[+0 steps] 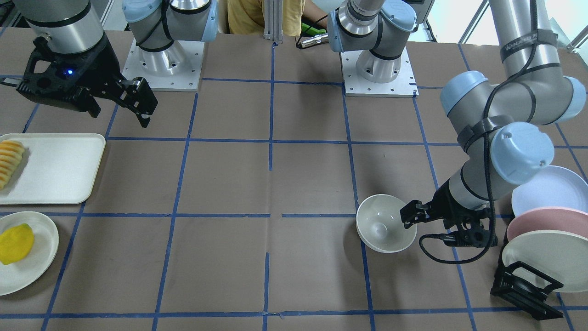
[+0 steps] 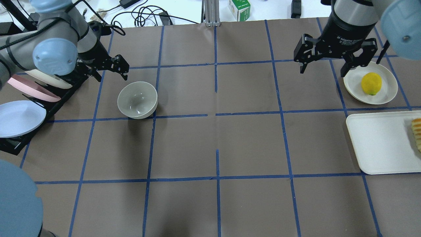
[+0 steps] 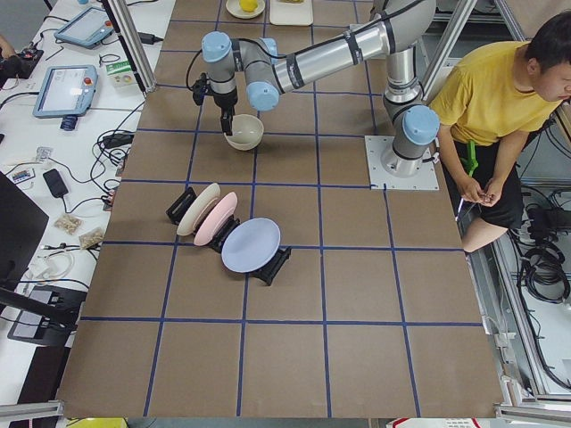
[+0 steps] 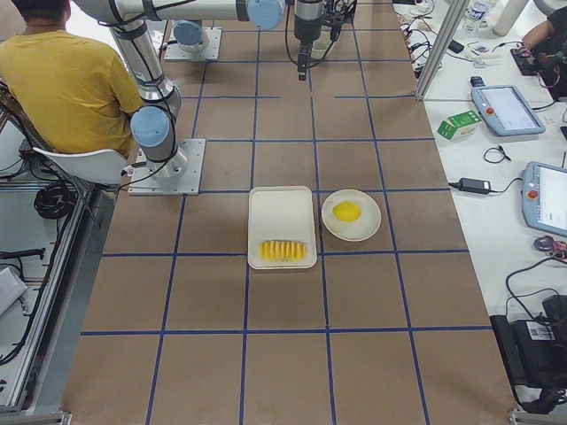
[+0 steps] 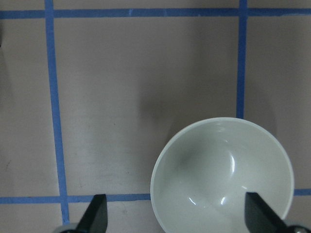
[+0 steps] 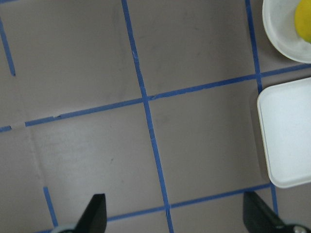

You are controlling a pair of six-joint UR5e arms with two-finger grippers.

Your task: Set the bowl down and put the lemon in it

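The bowl (image 2: 137,99) stands upright, mouth up, on the table (image 2: 217,144), a rack of plates (image 2: 19,118) near it on one side, and the left gripper (image 2: 112,76) hangs well above its rim there, fingers spread wide, holding nothing. Well apart on the bowl's opposite side the lemon (image 2: 371,83) lies on a small plate (image 2: 389,91) beside a white tray (image 2: 378,144), its long axis crosswise to the line toward the bowl; the right gripper (image 2: 324,71) hangs wide open and empty high above the table, off toward the bowl from that plate

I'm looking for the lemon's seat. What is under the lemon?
The lemon lies on a round cream plate, which rests on the brown table. The patch of plate beneath the lemon is covered.
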